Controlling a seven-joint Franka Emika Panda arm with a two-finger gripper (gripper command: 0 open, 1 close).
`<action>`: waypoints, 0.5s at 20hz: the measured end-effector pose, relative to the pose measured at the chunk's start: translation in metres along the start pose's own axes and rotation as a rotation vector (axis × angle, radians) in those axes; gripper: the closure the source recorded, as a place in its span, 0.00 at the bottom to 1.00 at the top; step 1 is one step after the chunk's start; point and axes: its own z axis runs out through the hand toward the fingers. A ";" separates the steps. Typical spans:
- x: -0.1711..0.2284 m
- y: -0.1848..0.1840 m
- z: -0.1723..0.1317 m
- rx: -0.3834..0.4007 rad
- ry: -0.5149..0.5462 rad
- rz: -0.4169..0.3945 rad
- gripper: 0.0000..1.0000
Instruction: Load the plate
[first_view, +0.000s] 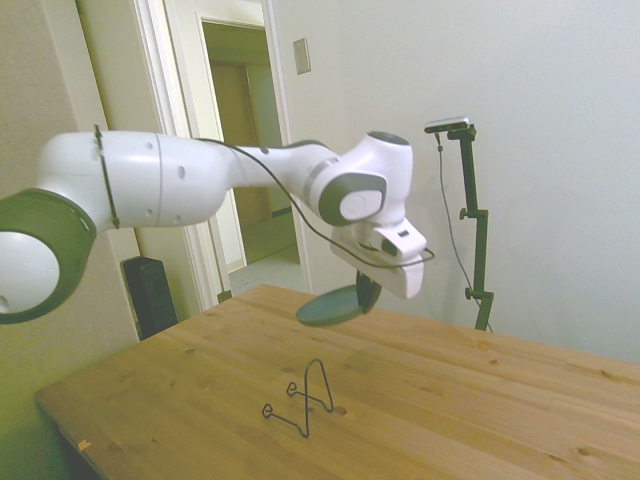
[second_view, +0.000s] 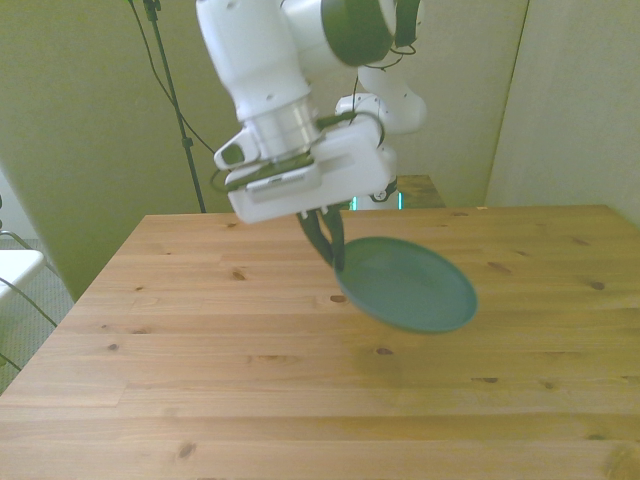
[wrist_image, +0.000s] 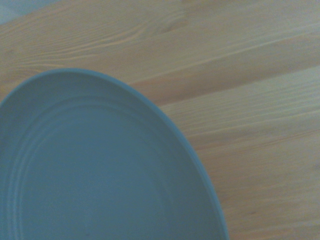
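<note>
- The small round, shallow plate (second_view: 415, 288) of matte grey-blue glaze with a raised rim is hanging in the air, well above the wooden counter (second_view: 200, 380), tilted with its free edge drooping.
- The white arm's gripper (second_view: 330, 245) is pinching the plate at one point on its rim; the jaws are standing nearly shut, with only the thin rim between them.
- The wrist view is showing faint concentric rings on the plate's (wrist_image: 90, 175) inner face, which looks smooth.
- Judged stiff and fairly light, probably ceramic: it is likely slippery under the pads and would chip or break if dropped.
- An edge grip is leaving the dish cantilevered, so it is at risk of pivoting between the jaws.
- The thin black wire stand (first_view: 305, 400) is sitting on the counter below and apart from the plate (first_view: 335, 307), presumably the loading target.
</note>
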 end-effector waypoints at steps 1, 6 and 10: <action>-0.018 -0.009 -0.013 0.000 0.001 -0.014 1.00; -0.120 -0.044 -0.064 -0.111 0.098 -0.093 1.00; -0.189 -0.048 -0.085 -0.221 0.263 -0.172 1.00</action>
